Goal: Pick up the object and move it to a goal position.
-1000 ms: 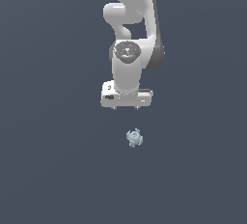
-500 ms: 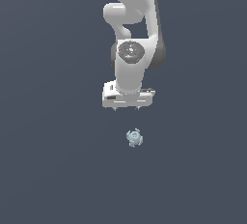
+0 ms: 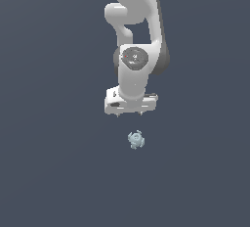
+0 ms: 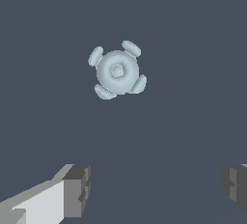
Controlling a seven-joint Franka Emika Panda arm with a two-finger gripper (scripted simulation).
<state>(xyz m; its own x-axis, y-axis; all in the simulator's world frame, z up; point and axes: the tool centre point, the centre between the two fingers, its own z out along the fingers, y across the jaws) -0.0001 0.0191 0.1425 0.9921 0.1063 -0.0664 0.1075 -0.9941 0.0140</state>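
Note:
The object [image 3: 136, 139] is a small pale blue-grey knobbly blob lying on the dark floor. In the wrist view the object [image 4: 117, 71] shows a round body with several small lobes around it. My white gripper [image 3: 130, 115] hangs above the object, a little toward the exterior view's left of it, and is apart from it. The jaws stand wide open and empty. In the wrist view the gripper [image 4: 157, 189] shows two grey fingertips [image 4: 77, 190] set far apart, with the object lying outside the gap between them.
The dark grey floor [image 3: 49, 172] spreads flat around the object. The white arm [image 3: 136, 35] rises from the gripper toward the top of the exterior view.
The gripper has come slightly lower and shifted a little toward the object. The object has not moved.

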